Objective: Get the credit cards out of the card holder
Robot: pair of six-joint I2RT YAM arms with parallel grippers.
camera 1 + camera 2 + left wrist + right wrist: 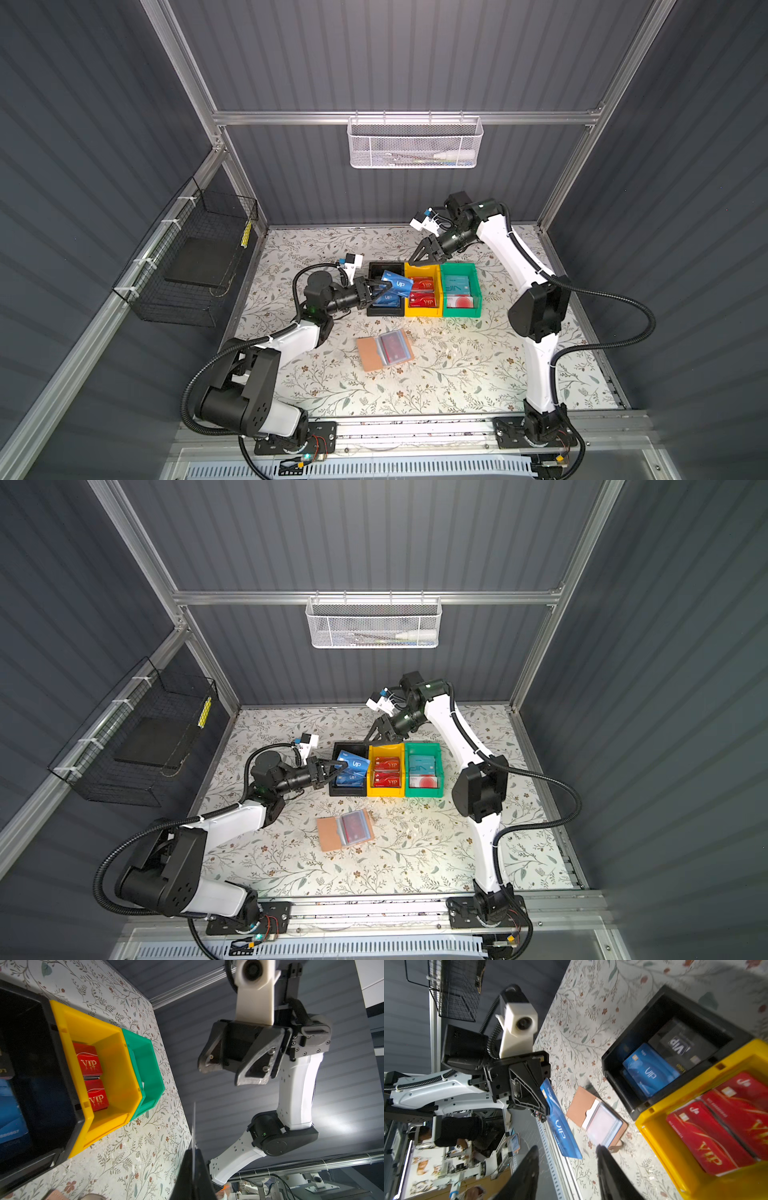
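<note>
My left gripper (387, 285) is shut on a blue credit card (398, 283), holding it tilted over the black bin (384, 266). In the left wrist view the card (194, 1124) shows edge-on between the closed jaws. My right gripper (420, 262) hovers open and empty above the back rims of the black and yellow bins, close to the card's far end. The tan card holder (368, 353) lies open on the table in front of the bins, with a red card (392, 348) in its clear sleeves. In the right wrist view the held card (560, 1124) is just beyond my open right gripper (568, 1148).
The black bin holds more blue cards (648, 1072). The yellow bin (419, 312) holds red cards (422, 291). The green bin (462, 312) holds a teal card (457, 284) and a white-and-red one (459, 301). A black wire basket (187, 266) hangs on the left wall.
</note>
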